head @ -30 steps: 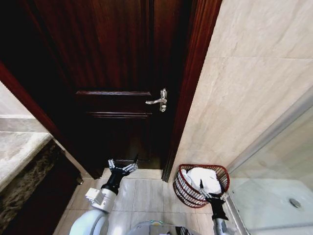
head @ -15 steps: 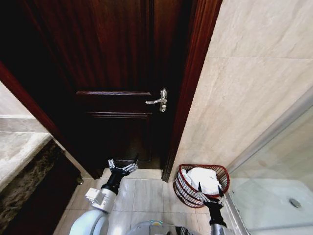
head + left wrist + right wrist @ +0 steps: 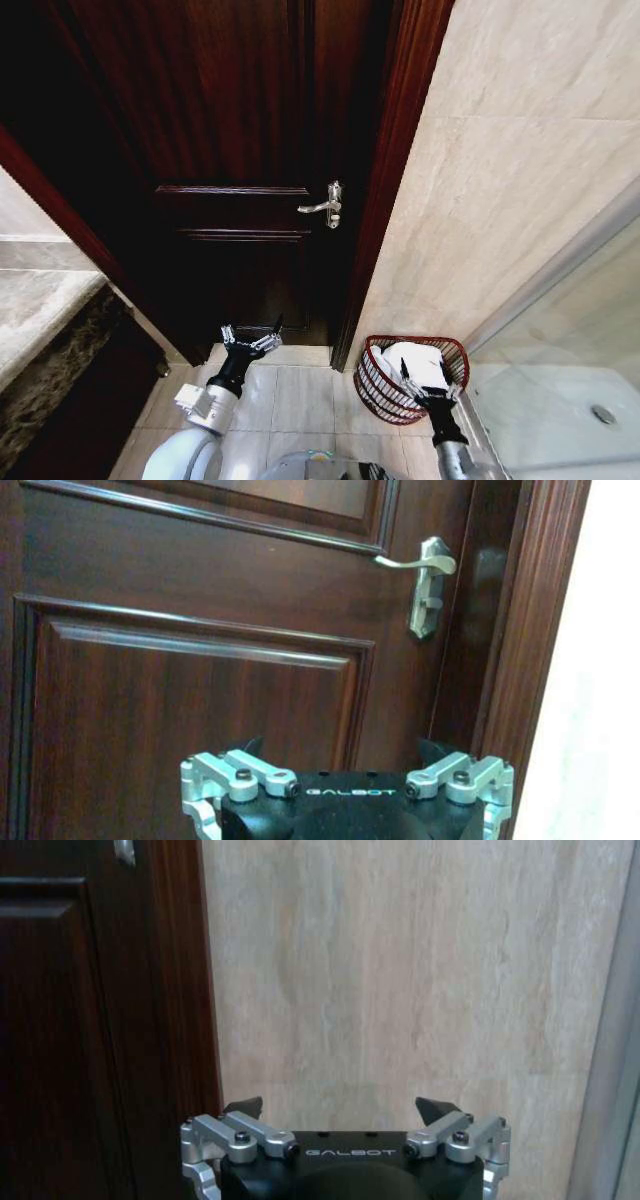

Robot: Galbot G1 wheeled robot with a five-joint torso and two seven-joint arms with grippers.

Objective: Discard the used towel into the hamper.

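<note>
Head view: white towel (image 3: 417, 364) lies in the hamper (image 3: 380, 395).

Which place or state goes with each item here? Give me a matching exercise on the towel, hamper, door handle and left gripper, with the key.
Column one:
1. towel
2. hamper
3. door handle
4. left gripper

Column two:
A. silver, on the dark wooden door
B. open, low in front of the door
C. on the floor tiles against the beige wall
D. white, bundled inside the basket

Pairs: 1-D, 2-C, 3-A, 4-B. The right gripper is open at the hamper's near rim.
</note>
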